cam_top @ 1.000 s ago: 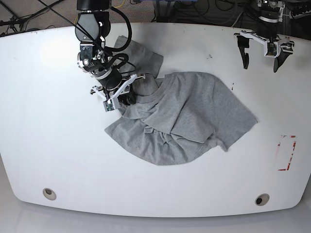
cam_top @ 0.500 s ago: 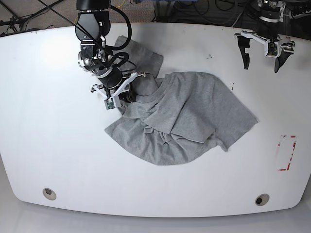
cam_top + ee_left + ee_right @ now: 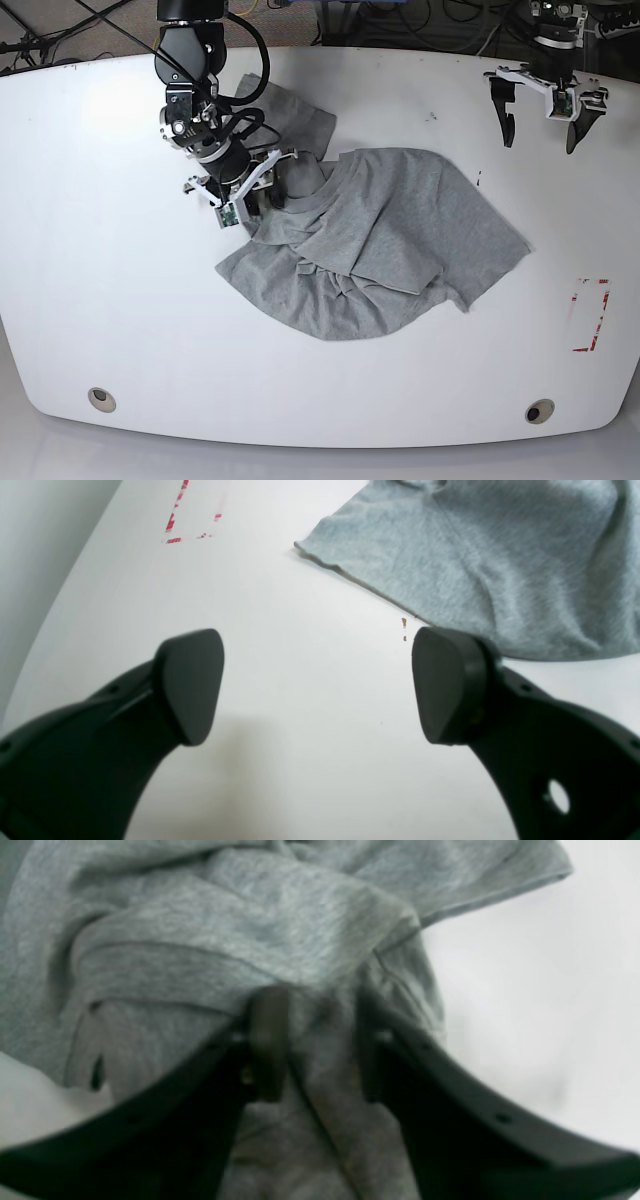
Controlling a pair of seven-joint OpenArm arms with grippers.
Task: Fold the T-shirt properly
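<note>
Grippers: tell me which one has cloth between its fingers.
Neither; the right gripper's fingers are apart over the T-shirt, pinching nothing. The left gripper is open over bare table, touching nothing.

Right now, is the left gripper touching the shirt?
No. The left gripper hangs open over bare table, with the T-shirt beyond its fingertips.

- Right wrist view is soft and blurred: the right gripper's fingers are apart over the T-shirt [image 3: 210, 935], its fingertips in view.
- The shirt runs off that frame's top and left edges.
- Left wrist view cuts the shirt's spread at top and right; red markings [image 3: 176, 522] run off the top.
- No lettering can be made out anywhere.
- In base view, the right gripper's fingers show above the fabric.
</note>
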